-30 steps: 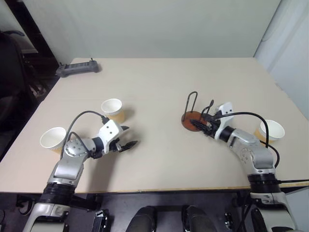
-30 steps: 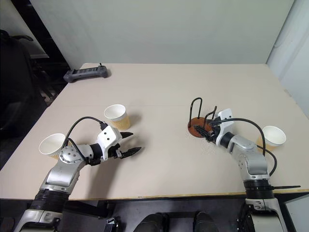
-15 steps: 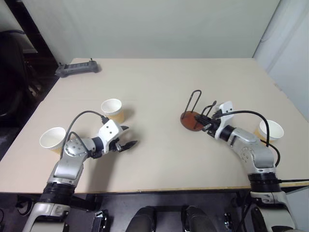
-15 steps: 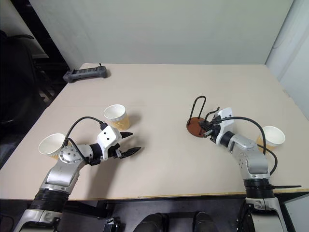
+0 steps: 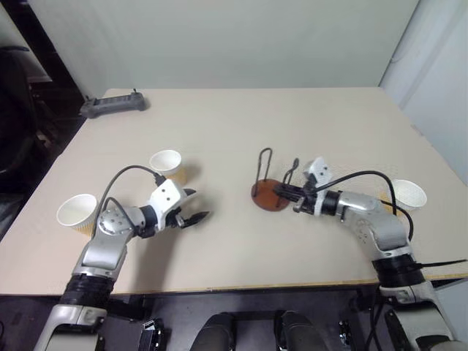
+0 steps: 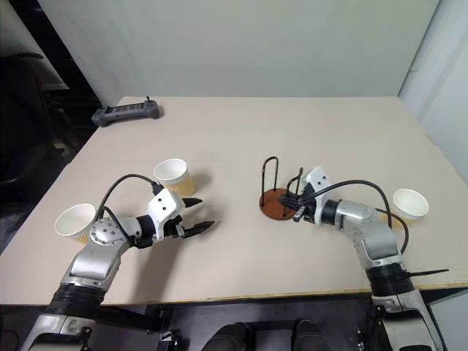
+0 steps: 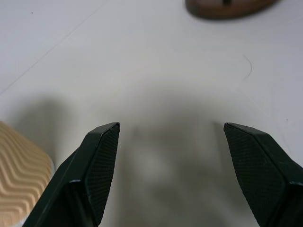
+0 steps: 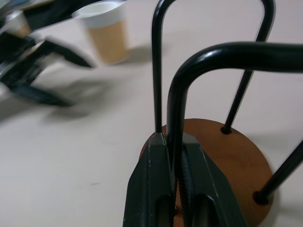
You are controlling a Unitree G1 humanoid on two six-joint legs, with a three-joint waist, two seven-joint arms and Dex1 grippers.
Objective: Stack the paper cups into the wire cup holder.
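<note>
The wire cup holder (image 5: pixel 268 200), a reddish-brown disc with two black wire loops, stands right of the table's middle. My right gripper (image 5: pixel 285 194) is shut on the wire loop nearest to it; in the right wrist view the wire runs between its fingers (image 8: pixel 154 184). My left gripper (image 5: pixel 196 205) hovers open and empty over the table's left half. One paper cup (image 5: pixel 167 165) stands just beyond it, a second cup (image 5: pixel 77 212) near the left edge, a third cup (image 5: pixel 407 196) beside my right forearm.
A grey handheld controller (image 5: pixel 113 104) lies at the table's far left corner. A pale wall rises close by the table's right edge. Bare tabletop (image 5: pixel 234 131) stretches behind the holder.
My right gripper has shut on the wire loop and swung left, dragging the holder toward the table's middle. The left arm and the cups have stayed put.
</note>
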